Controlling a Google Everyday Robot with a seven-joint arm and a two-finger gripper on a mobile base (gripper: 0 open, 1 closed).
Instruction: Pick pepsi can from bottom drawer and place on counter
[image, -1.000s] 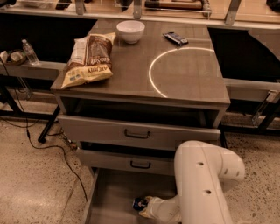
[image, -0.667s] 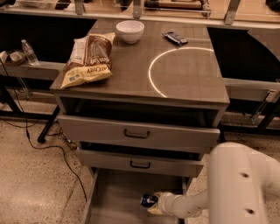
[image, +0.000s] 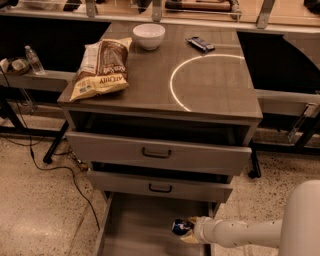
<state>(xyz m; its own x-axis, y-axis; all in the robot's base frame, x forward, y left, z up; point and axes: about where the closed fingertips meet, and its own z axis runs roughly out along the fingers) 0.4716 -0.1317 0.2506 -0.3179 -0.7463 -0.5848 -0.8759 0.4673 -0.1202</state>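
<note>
The single camera view looks down on a grey cabinet whose flat grey-brown top, the desk (image: 220, 97), carries a thin white circle (image: 172, 86) on its right half. On the left of the desk lies a chip bag (image: 100, 65), flat on its side. A white bowl (image: 149, 35) stands near the back edge, and a dark wrapped bar (image: 200, 44) lies to its right, just beyond the circle. Below the desk, the top drawer (image: 160, 152) and the middle drawer (image: 160, 188), each with a black handle, stand slightly pulled out. The bottom drawer (image: 135, 227) is drawn out much further, its plain floor open to view. A white arm (image: 245, 233) reaches in from the lower right, and the gripper (image: 185, 229) sits over the right part of the bottom drawer, just under the middle drawer's front. Its tan fingers (image: 191, 238) are pinching the pepsi can (image: 178, 226), which shows dark blue between them at the gripper's left end. The can is inside the bottom drawer's outline, well below the desk. Whether it touches the drawer floor cannot be told. To the far left a water bottle (image: 34, 60) stands on a low shelf, and a black cable (image: 75, 182) trails across the speckled floor.
</note>
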